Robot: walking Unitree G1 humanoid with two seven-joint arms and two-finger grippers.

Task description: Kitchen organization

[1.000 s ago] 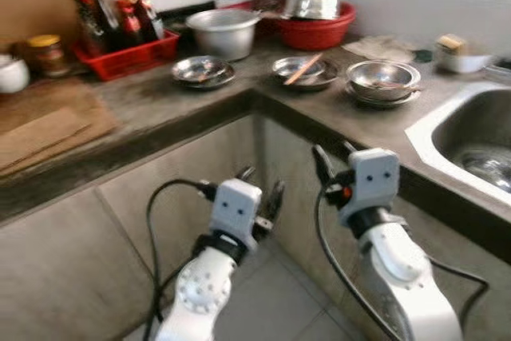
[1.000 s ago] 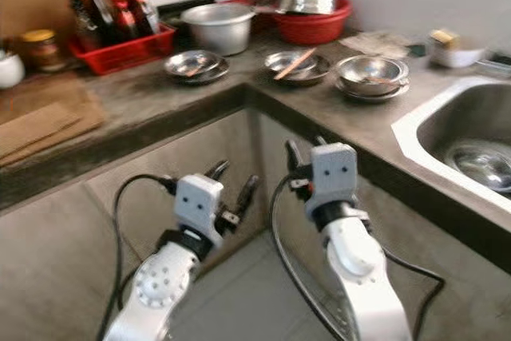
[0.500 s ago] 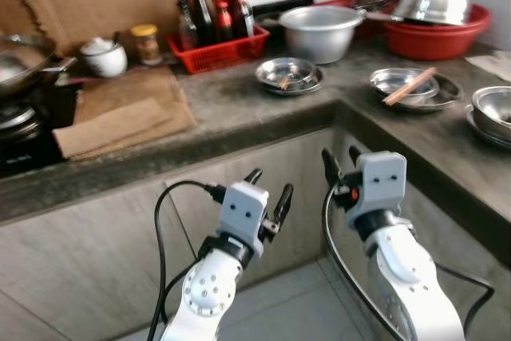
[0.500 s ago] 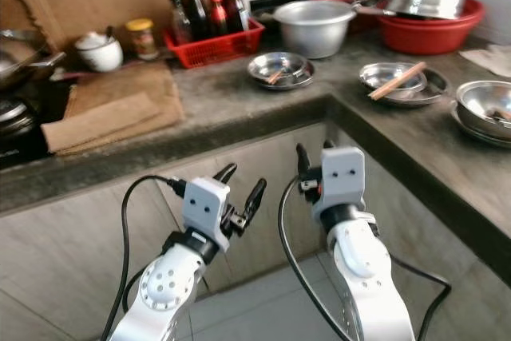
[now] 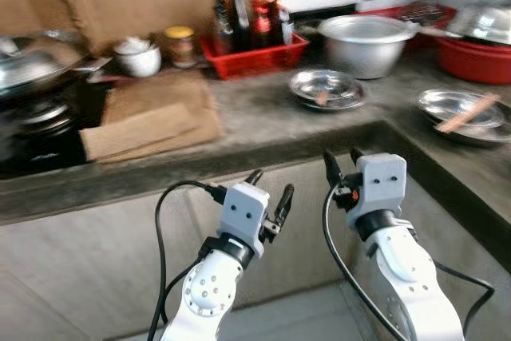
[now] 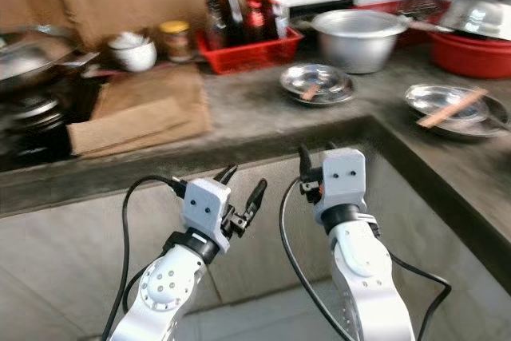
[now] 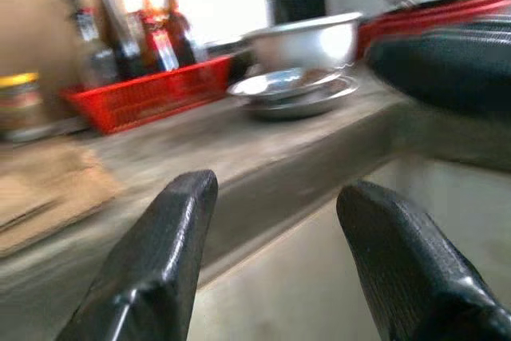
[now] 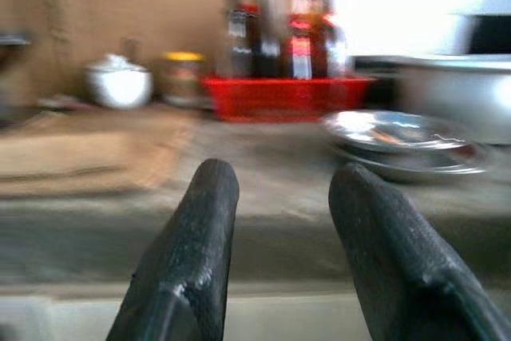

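Note:
A grey L-shaped kitchen counter (image 5: 263,121) runs in front of me. On it stand a red basket of sauce bottles (image 5: 254,41), a steel pot (image 5: 371,33), a steel plate (image 5: 327,89) and another steel plate with chopsticks (image 5: 467,109). My left gripper (image 5: 270,189) and right gripper (image 5: 342,161) are both open and empty, held higher than the counter edge in front of the cabinet. In the wrist views their black fingers (image 7: 172,229) (image 8: 204,221) point toward the counter top.
A stove with a lidded wok (image 5: 32,61) stands at the left. Folded cardboard (image 5: 152,117), a white pot (image 5: 137,57) and a jar (image 5: 180,44) sit to the right of it. A red basin with a steel lid (image 5: 479,33) is at the right. Grey tile floor (image 5: 303,325) lies below.
The camera has turned left: the whole scene shifted right, the sink left the picture and the stove came in. Both arms keep the same pose, grippers still open.

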